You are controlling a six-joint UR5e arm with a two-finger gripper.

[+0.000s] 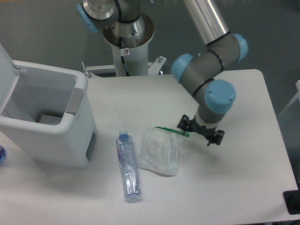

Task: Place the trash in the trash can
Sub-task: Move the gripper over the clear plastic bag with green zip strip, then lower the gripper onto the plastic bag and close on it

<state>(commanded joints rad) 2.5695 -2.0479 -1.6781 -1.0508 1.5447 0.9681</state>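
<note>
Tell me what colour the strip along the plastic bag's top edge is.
Green, on the translucent white plastic bag; the fixed camera view shows it clearly.
</note>
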